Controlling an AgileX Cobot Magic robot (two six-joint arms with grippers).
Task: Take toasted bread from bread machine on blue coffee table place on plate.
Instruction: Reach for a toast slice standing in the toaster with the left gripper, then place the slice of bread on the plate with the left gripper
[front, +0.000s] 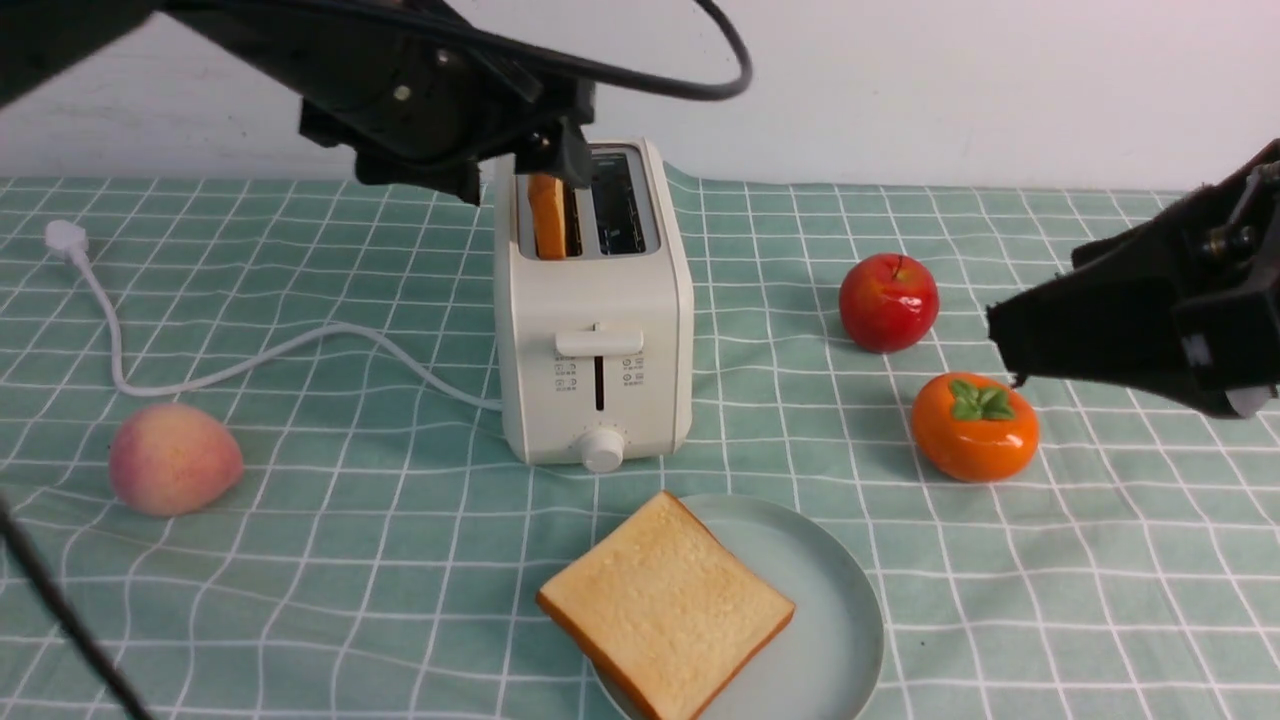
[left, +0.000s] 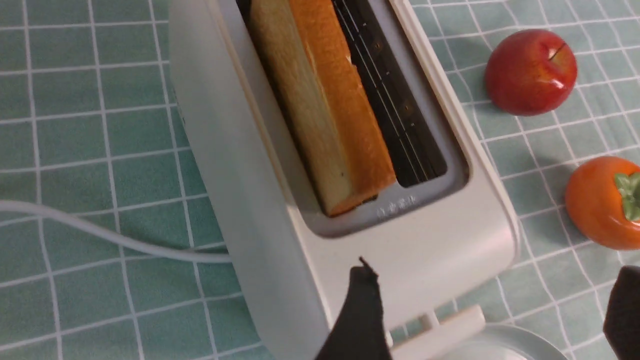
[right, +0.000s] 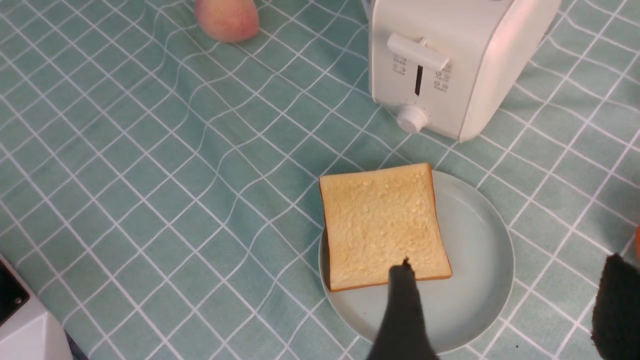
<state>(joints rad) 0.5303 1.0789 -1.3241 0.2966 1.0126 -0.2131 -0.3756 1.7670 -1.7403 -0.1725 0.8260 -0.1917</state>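
Note:
The cream-white bread machine (front: 595, 310) stands on the blue coffee table (front: 300, 600). One slice of toasted bread (front: 547, 215) stands upright in its left slot (left: 325, 110); the other slot is empty. My left gripper (front: 545, 160) hovers just above the toaster's top, open (left: 495, 305), holding nothing. A second slice (front: 665, 605) lies flat on the pale plate (front: 830, 620) in front of the toaster, overhanging its left rim (right: 382, 225). My right gripper (front: 1010, 335) hangs at the right, open and empty, high above the table.
A red apple (front: 888, 302) and an orange persimmon (front: 974, 427) sit right of the toaster, below the right arm. A peach (front: 175, 458) lies at the left. The toaster's white cord (front: 250, 360) runs left to its plug (front: 62, 240).

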